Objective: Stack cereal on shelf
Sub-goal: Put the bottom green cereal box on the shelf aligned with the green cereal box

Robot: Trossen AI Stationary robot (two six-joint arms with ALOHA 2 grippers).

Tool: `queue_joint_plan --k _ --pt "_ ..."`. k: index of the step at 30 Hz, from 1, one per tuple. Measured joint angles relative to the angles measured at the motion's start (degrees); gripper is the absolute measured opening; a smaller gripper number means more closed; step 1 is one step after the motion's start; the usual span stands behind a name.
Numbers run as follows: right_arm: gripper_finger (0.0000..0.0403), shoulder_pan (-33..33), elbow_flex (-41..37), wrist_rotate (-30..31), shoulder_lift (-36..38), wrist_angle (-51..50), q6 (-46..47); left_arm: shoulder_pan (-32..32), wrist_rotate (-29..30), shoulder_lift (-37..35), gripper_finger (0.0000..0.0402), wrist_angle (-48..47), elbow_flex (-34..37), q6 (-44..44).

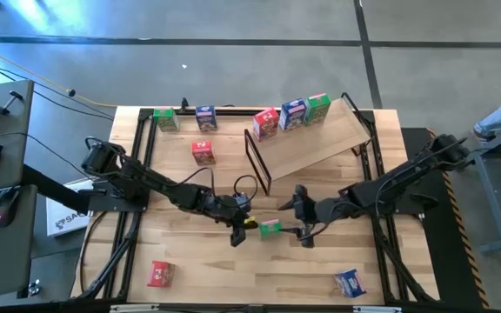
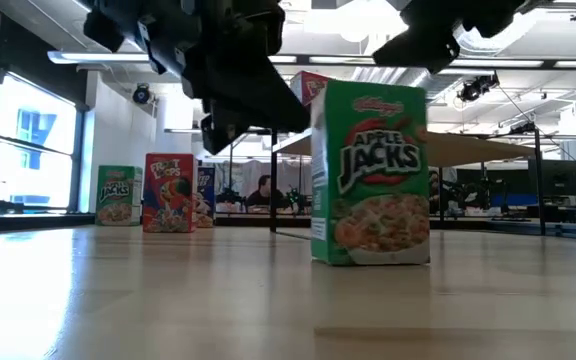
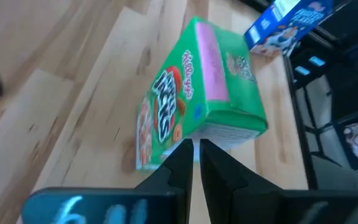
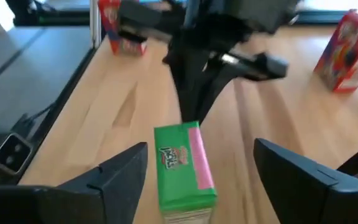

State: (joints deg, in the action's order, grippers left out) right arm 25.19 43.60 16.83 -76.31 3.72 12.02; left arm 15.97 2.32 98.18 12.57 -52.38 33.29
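Green Apple Jacks box stands mid-table, bare planks around; left gripper pinched closed beside it, right gripper spread wide, both empty.

A green cardboard Apple Jacks cereal box stands upright on the light wooden tabletop, near the camera, with its front face to us. Above it and to the left hangs a dark gripper; another dark arm part shows at the top right. Just behind the green box, the top of a red box is visible. Far back on the left stand a second green Apple Jacks box, a red Froot Loops box and a blue box partly hidden behind it. A tilted light plywood board shows behind the near box. A person sits in the room beyond.
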Motion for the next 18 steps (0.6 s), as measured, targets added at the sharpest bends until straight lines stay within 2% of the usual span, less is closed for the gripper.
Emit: queue_joint_plan --k 4,10,18 --pt "0.0291 -0.02 5.94 -1.45 -3.20 -8.80 4.40 -0.58 -0.34 0.66 0.0021 1.64 -0.09 -0.76" --pt "0.0291 -0.06 15.01 -4.62 -10.13 -21.65 4.59 -1.00 -0.35 0.67 0.0021 2.93 -0.11 -2.52" --pt "0.0291 -0.87 25.35 -3.86 -19.33 -34.83 4.52 -1.09 -0.31 0.67 0.0021 4.52 -0.11 -4.66"
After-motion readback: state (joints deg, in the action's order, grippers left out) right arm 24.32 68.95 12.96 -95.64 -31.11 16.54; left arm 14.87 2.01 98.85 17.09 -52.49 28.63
